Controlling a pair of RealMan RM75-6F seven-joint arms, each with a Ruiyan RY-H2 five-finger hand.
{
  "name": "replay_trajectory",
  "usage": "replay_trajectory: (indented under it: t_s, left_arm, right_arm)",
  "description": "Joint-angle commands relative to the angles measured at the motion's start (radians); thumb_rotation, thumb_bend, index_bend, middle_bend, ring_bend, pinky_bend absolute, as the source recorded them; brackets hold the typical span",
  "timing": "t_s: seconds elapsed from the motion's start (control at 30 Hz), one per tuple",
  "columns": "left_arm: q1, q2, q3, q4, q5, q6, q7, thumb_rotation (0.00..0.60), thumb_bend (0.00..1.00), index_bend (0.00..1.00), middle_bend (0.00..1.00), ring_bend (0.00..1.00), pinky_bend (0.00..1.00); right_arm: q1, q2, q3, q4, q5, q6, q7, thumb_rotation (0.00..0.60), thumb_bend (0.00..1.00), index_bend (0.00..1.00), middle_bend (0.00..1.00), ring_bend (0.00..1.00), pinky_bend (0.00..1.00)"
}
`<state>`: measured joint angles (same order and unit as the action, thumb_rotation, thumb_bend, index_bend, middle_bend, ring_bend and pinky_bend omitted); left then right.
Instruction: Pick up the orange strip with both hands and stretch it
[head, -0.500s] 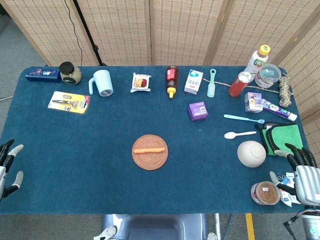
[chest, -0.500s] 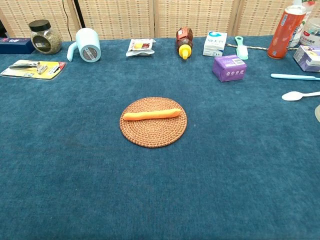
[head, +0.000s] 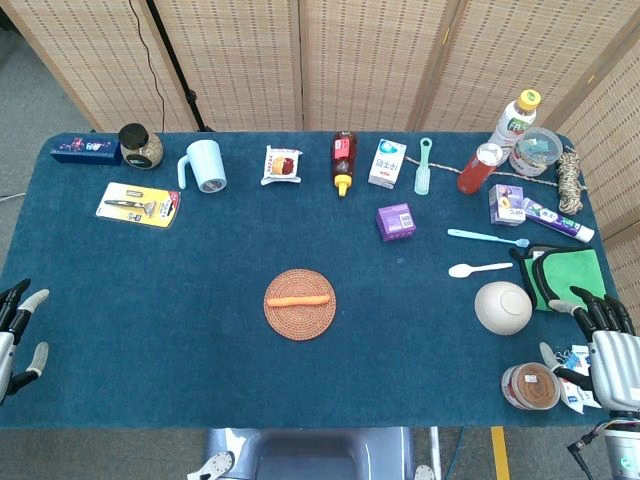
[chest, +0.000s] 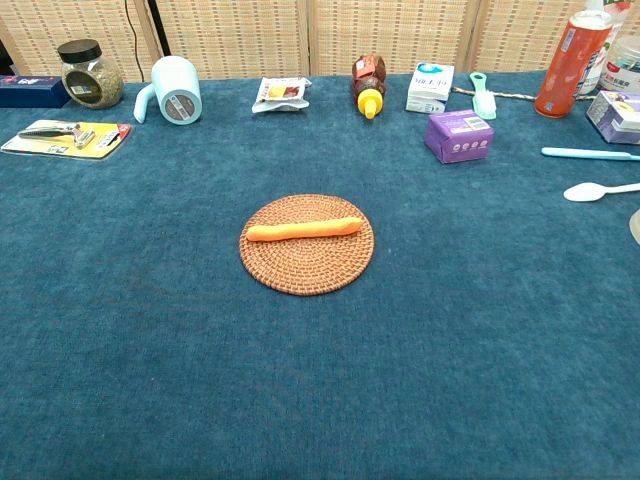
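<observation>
The orange strip (head: 298, 299) (chest: 303, 229) lies lengthwise across a round woven mat (head: 300, 318) (chest: 306, 265) in the middle of the blue table. My left hand (head: 14, 335) hovers at the table's near left edge, fingers apart and empty, far from the strip. My right hand (head: 606, 345) is at the near right corner, fingers spread, holding nothing. Neither hand appears in the chest view.
Close to the right hand sit a white bowl (head: 502, 307), a brown-lidded tin (head: 530, 386) and a green cloth (head: 568, 276). A spoon (head: 478, 268), toothbrush (head: 487, 237) and purple box (head: 396, 221) lie further back. Along the far edge stand a mug (head: 204, 166), jar (head: 140, 146), bottles and boxes.
</observation>
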<state>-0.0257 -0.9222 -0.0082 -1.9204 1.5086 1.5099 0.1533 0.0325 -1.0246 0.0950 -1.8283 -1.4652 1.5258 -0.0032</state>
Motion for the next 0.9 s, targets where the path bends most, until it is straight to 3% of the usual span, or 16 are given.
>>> replay_trajectory:
  t_s: [0.03,0.33,0.6,0.9]
  left_arm:
    - [-0.002,0.002,-0.001,-0.002,-0.001,-0.002,0.001,0.6,0.45,0.15,0.05,0.07,0.01]
    - [-0.006,0.006,-0.004,-0.008,0.001,-0.002,0.007,0.6,0.45,0.15,0.05,0.07,0.01]
    - [-0.011,0.005,-0.011,-0.012,-0.005,-0.003,0.018,0.6,0.45,0.15,0.05,0.07,0.01]
    - [-0.021,0.015,-0.025,-0.023,-0.007,0.001,0.032,0.6,0.45,0.15,0.05,0.07,0.01]
  right_arm:
    - [0.0,0.0,0.0,-0.001,0.0,-0.001,-0.001,0.6,0.35,0.28,0.16,0.16,0.08]
    - [0.009,0.001,0.002,-0.004,-0.003,-0.012,0.004,0.6,0.35,0.28,0.16,0.17,0.08]
    - [0.027,0.001,0.008,-0.007,-0.02,-0.028,0.062,0.6,0.35,0.34,0.2,0.22,0.13]
    - [0.091,-0.012,0.025,-0.021,-0.029,-0.104,0.072,0.6,0.35,0.35,0.2,0.22,0.1]
